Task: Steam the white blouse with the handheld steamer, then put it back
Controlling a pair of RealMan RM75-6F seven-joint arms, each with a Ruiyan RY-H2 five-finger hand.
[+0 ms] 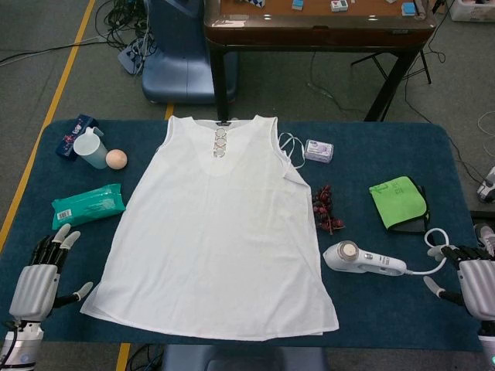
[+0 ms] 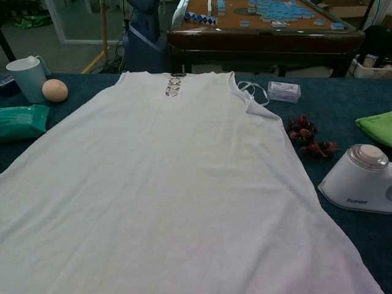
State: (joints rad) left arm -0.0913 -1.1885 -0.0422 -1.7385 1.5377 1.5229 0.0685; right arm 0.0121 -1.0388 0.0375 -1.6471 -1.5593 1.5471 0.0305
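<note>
Head view, pale cup (image 1: 92,149), contents unseen

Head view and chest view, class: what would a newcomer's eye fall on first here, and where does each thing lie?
The white blouse dominates, spread flat across the middle of the dark blue table. The white handheld steamer lies on its side just off the blouse's right hem, near the open right hand. A bright green cloth sits behind it.

cup (image 1: 91,148) | peach ball (image 1: 117,158) | wipes pack (image 1: 87,205) | grapes (image 1: 326,210) | green cloth (image 1: 398,202) | small box (image 1: 319,151)
</note>
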